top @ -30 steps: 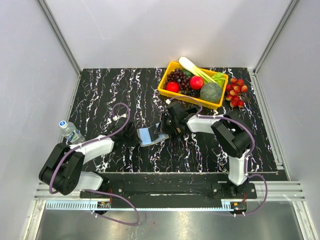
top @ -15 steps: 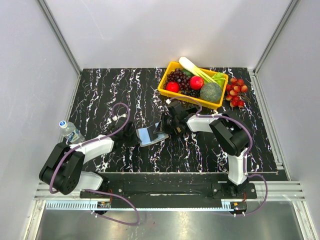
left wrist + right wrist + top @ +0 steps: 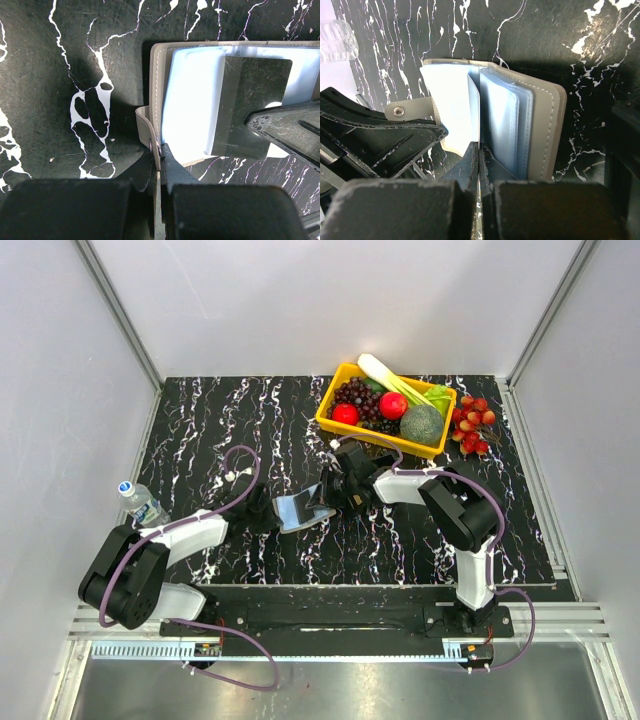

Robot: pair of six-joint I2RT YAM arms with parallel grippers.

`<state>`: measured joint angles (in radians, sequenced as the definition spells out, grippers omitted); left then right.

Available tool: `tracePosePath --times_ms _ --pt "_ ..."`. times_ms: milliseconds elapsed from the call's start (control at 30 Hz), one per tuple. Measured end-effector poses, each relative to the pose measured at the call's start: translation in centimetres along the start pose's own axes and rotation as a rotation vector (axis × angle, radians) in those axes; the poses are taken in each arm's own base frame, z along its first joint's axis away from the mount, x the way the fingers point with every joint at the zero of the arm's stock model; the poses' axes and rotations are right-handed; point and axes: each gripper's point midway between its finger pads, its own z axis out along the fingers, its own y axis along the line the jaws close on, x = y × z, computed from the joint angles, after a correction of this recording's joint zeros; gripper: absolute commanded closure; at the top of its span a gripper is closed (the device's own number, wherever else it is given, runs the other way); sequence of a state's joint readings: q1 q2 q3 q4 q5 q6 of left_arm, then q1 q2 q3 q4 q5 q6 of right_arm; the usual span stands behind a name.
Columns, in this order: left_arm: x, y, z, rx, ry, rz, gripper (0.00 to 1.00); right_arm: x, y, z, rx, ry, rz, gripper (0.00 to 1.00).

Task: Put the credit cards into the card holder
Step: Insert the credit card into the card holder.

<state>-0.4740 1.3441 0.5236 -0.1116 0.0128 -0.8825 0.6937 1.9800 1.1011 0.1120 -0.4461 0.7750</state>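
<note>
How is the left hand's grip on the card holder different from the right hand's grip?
The left hand pinches the edge of the grey outer cover, while the right hand pinches a dark card. The left hand reaches in from the left side of the card holder, the right hand from its right side. The left is shut on the open holder, the right on a card in it.

2 white-black arms, purple cables

Black white-veined table with yellow produce tray, red fruit cluster, perhaps lychees, beside it.
</note>
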Motion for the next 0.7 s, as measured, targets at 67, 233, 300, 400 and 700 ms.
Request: tracePosePath --times_ms 67,233,300,400,700 --pt "0.0 0.0 0.0 0.000 0.000 0.000 1.00 0.1 0.0 0.0 -0.001 0.003 0.000 1.00" --pt "0.0 0.0 0.0 0.000 0.000 0.000 1.00 0.1 -0.1 0.4 -0.006 0.016 0.002 1.00" --pt "0.0 0.0 0.0 0.000 0.000 0.000 1.00 0.2 -0.1 0.6 -0.009 0.021 0.004 0.99" --pt "0.0 0.0 0.0 0.000 0.000 0.000 1.00 0.2 0.0 0.7 -0.015 0.028 0.005 0.97" --pt "0.0 0.0 0.0 -0.001 -0.002 0.000 0.91 0.7 0.6 1.8 0.001 0.053 -0.016 0.83"
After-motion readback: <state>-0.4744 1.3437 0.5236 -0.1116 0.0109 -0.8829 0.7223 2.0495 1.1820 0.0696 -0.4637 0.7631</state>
